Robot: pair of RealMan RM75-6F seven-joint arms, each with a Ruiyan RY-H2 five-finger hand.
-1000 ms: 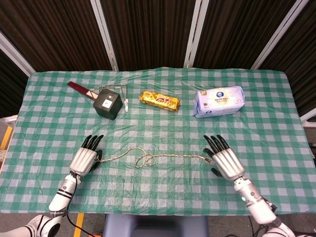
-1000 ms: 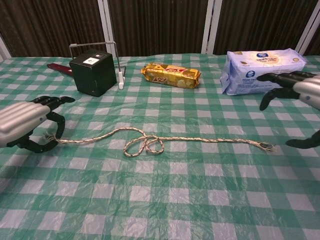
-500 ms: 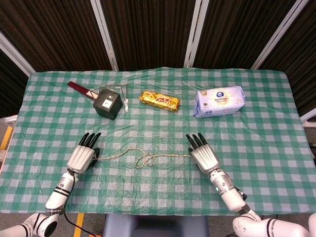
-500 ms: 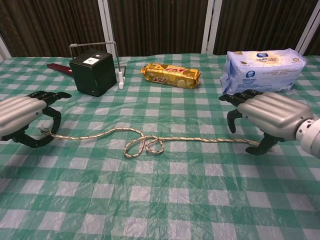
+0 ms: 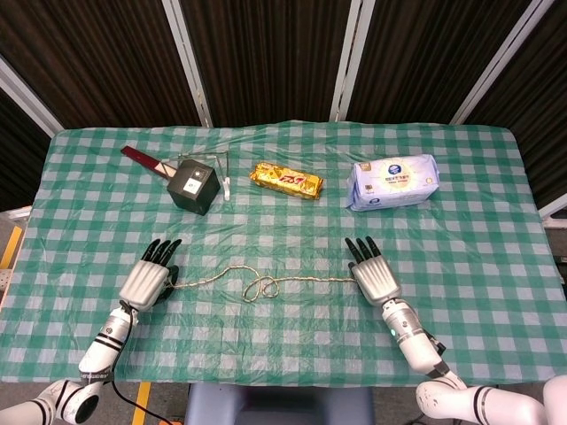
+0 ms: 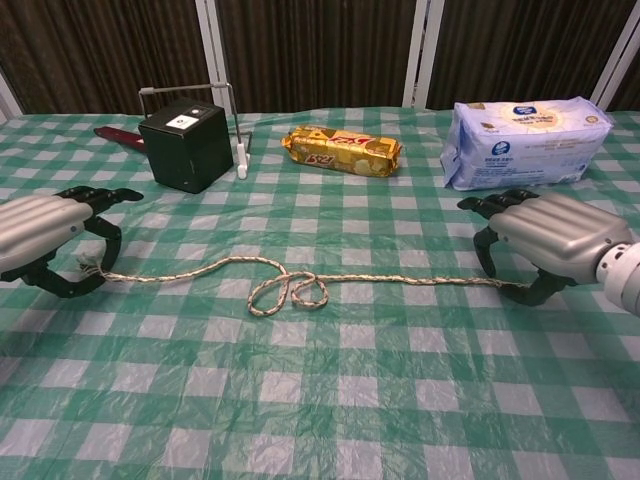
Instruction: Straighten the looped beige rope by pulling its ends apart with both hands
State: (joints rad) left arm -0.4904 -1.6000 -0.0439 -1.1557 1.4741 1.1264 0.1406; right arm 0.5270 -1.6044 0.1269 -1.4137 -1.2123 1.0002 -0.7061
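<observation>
Chest view shows the beige rope (image 6: pixel 290 283) lying on the desk (image 6: pixel 330 400) between both hands, its loop midway. Left hand (image 6: pixel 45 237) curls around the rope's left end; right hand (image 6: pixel 545 240) arches over the right end. Whether either truly grips, I cannot tell.

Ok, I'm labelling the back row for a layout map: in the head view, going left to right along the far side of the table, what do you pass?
Dark red flat tool → black box → yellow biscuit packet → blue-and-white tissue pack.
</observation>
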